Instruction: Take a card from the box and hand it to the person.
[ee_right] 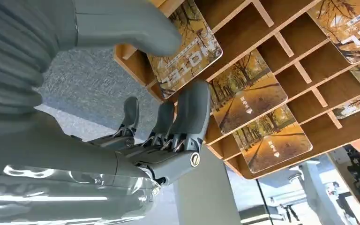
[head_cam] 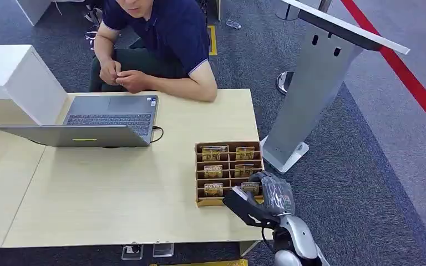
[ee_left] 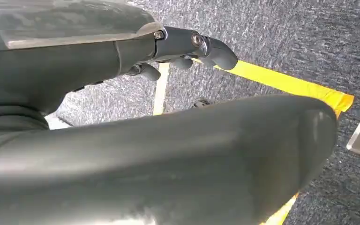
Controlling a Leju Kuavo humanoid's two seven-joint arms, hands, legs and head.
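Observation:
A wooden card box (head_cam: pixel 198 174) with several slots stands at the table's near right and holds several yellow autumn-print cards (head_cam: pixel 214 153). My right hand (head_cam: pixel 263 197) is at its near right corner. In the right wrist view the thumb (ee_right: pixel 131 28) lies on top of a card (ee_right: pixel 187 51) and the fingers are beside it, so the card is not pinched at its slot in the box (ee_right: pixel 243 33). The person (head_cam: pixel 161 33) sits across the table with both hands together (head_cam: pixel 123 77). My left hand (ee_left: pixel 168 154) hangs over the carpet, holding nothing.
An open grey laptop (head_cam: pixel 102 119) sits at the table's (head_cam: pixel 116 194) far left, with a white box (head_cam: pixel 11 77) beside it. A grey slanted stand (head_cam: pixel 310 88) rises just right of the table. Yellow tape (ee_left: pixel 286 84) marks the floor.

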